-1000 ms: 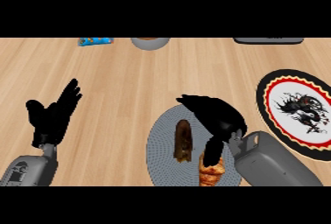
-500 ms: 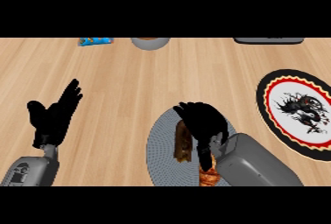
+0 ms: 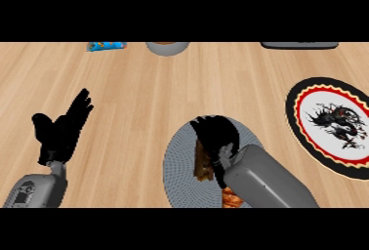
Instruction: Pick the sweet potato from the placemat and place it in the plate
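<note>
Since a second ago the right robot hand [image 3: 215,136] has swung from the placemat's 1 o'clock edge down and inward, and it now lies directly over the task's thing. The long brown sweet potato [image 3: 204,168] rests lengthwise on the round grey woven placemat [image 3: 178,161], a little left of the mat's middle. Its upper end is hidden beneath the black hand, and the part that shows sticks out at about 7 o'clock from the palm, running along the left side of the grey right forearm [image 3: 268,179]. The hand covers the sweet potato from above; whether it is gripping it or only resting over it cannot be told from this view.

An orange-brown pastry [image 3: 231,199] lies at the mat's 6 o'clock edge, just below the sweet potato and partly hidden by the forearm.

At 3 o'clock from the placemat, apart from it, sits the round plate [image 3: 302,122] with a black rim, a red ring and a white centre bearing a dark dragon figure; nothing lies on it.

The left robot hand [image 3: 61,131] rests open, pointing up, at 9 o'clock from the mat on the light wooden counter [image 3: 144,88], unchanged.
</note>
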{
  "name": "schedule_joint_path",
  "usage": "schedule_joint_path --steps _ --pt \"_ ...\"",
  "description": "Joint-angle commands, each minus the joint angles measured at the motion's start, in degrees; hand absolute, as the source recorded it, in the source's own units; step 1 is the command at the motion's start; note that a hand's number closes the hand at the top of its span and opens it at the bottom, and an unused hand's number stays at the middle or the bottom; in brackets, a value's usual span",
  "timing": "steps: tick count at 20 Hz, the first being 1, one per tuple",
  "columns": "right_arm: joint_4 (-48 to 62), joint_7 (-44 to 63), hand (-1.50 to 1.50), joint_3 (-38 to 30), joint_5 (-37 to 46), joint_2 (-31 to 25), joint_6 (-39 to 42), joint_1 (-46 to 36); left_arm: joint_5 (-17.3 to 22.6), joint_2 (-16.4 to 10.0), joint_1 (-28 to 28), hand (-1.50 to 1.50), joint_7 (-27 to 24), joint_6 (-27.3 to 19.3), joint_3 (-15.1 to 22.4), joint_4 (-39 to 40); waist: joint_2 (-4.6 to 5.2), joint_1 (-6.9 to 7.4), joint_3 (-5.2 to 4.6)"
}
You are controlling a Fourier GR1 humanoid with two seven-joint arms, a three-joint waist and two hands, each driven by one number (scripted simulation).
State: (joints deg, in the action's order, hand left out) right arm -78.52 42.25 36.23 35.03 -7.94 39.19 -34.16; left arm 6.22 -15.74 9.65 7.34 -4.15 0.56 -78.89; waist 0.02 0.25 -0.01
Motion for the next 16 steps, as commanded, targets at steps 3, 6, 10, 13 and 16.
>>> schedule_joint_path --steps 3,6,10,13,16 --pt "5.08 -1.99 -1.50 -0.02 7.14 3.21 0.06 0.47 -1.17 0.88 0.50 0.00 -0.91 0.68 -1.71 1.17 0.00 -0.05 0.00" --pt "8.62 -5.35 -1.50 -0.45 10.04 3.74 -1.81 1.08 -0.71 1.55 -0.76 0.00 -0.53 1.86 -2.11 1.15 0.04 0.03 0.01" --pt "8.15 -7.91 -1.50 -2.02 13.16 3.68 -0.37 2.42 -2.63 2.18 -0.52 0.00 -0.93 1.67 -2.46 0.93 -0.01 -0.12 0.01" --pt "13.85 -10.17 -1.50 -2.06 14.58 5.08 -0.18 -0.38 -1.30 0.52 -2.36 0.00 4.09 2.75 -3.12 -5.08 0.00 0.23 0.02" --pt "14.92 -11.74 1.50 0.10 14.61 5.23 1.48 2.10 -3.53 3.07 -0.92 0.00 1.74 0.76 -1.60 -2.44 0.06 0.12 0.02"
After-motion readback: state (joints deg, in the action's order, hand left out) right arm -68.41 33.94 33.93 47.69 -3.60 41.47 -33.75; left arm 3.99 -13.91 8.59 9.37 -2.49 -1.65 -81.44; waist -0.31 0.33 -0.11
